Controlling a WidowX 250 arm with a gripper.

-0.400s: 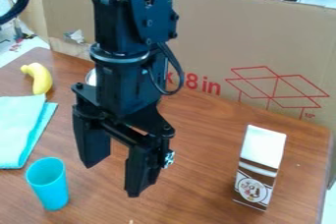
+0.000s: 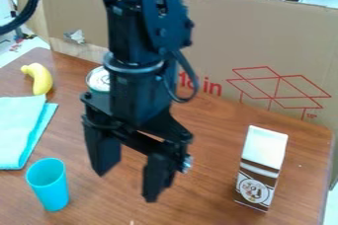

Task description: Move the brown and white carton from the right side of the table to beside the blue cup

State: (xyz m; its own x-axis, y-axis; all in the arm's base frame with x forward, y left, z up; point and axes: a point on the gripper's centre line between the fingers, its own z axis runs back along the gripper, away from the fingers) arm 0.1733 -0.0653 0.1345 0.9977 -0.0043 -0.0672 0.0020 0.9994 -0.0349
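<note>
The black gripper (image 2: 127, 185) hung over the middle of the table, pointing down, with its two fingers set wide apart and nothing held between them. The arm (image 2: 135, 71) came in from the top edge of the view. The cup (image 2: 49, 189), plain turquoise and nearest to the gripper, stood upright on the wooden table (image 2: 211, 169) to the left in the view, apart from the fingers. Behind the arm, and partly hidden by it, was a can (image 2: 98, 79) with a silvery top.

Farther left lay a folded light turquoise cloth (image 2: 17, 130), running out of the view at the left edge, with the cup just beside its near end. A yellow banana (image 2: 41, 78) lay beyond the cloth, close to its far edge. On the right side of the table, well apart from the gripper, stood a carton (image 2: 261, 169), white above and brown and white below, with a round picture on its front. A cardboard sheet (image 2: 264, 36) with red line drawings rose behind the table.
</note>
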